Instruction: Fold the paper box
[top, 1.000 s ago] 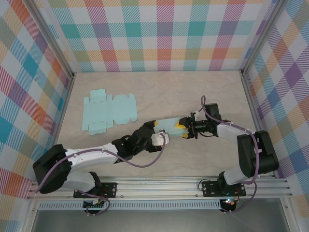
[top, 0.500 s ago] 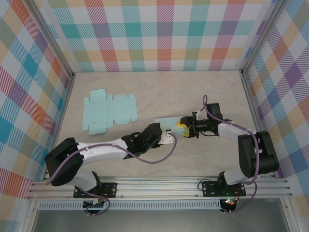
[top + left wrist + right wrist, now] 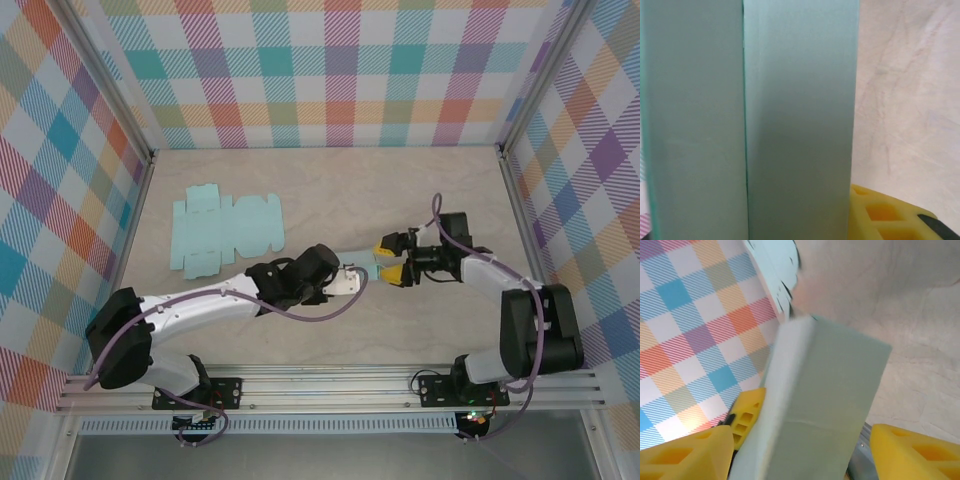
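The half-folded paper box (image 3: 362, 263) is held above mid-table (image 3: 330, 180), between the two claws. The right claw (image 3: 392, 258) stands open astride its end. The left claw (image 3: 352, 280) has clamped it. I'd want that left hold firm before the right backs away.

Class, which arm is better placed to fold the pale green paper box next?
Probably left: the left gripper sits right at the pale green paper box; the right gripper is open and astride the box's end.
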Robot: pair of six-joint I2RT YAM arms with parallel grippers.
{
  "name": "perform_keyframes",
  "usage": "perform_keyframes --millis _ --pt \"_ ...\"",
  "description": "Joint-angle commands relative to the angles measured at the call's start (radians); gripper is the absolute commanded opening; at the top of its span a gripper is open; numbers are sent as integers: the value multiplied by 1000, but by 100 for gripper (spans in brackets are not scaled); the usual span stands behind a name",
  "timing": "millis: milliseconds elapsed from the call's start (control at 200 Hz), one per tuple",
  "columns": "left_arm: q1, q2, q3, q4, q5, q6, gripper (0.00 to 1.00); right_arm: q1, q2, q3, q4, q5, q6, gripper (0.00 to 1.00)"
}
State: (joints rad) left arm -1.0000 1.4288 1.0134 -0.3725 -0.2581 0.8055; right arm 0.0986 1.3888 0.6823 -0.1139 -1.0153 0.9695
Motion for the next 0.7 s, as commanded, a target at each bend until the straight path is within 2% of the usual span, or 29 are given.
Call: perform_keyframes --millis 0,105,215,345,545,695 --pt "57 -1 77 -229 161 -22 34 -83 -98 2 -122 22 -107 74" --pt "106 61 142 -323 288 -28 33 -125 -198 36 -250 106 -213 75" --pt "144 142 223 -406 433 -1 33 -125 -287 70 -332 205 -299 75" --pt "180 235 310 -466 546 56 34 -124 -347 117 -431 288 -411 73" --pt "225 374 436 -532 588 102 38 -93 -356 151 -542 369 -561 67" --pt "232 436 484 -530 583 116 45 -1 -337 170 -562 475 -621 65"
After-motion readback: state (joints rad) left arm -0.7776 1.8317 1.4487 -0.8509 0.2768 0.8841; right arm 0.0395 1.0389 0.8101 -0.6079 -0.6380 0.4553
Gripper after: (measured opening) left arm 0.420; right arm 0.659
